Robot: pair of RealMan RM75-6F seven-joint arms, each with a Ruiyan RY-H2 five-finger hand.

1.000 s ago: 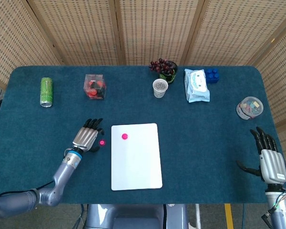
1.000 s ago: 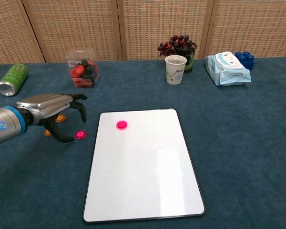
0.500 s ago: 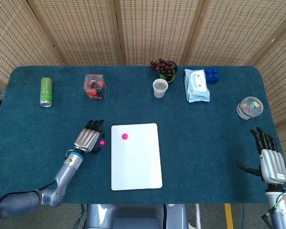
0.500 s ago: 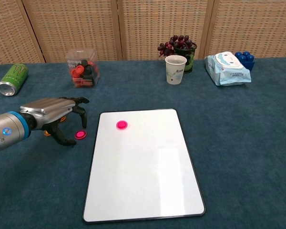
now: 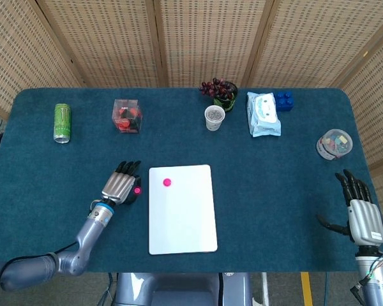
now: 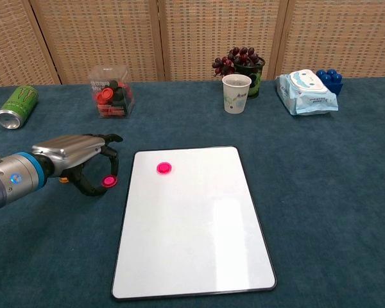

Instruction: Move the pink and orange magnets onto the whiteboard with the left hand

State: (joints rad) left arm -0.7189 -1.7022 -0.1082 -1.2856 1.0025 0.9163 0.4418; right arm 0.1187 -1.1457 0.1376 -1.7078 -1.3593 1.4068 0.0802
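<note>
Closing around the pink magnet (image 6: 108, 181), the left hand (image 6: 77, 156) has a fingertip and thumb on it, seemingly pinched; the whiteboard (image 6: 192, 244) lies just right, its long axis running near-far.

My left hand (image 6: 77, 154) arches over a pink magnet (image 6: 108, 181) just left of the whiteboard (image 6: 192, 237), fingertips touching it. A second pink magnet (image 6: 164, 168) sits on the board.
</note>
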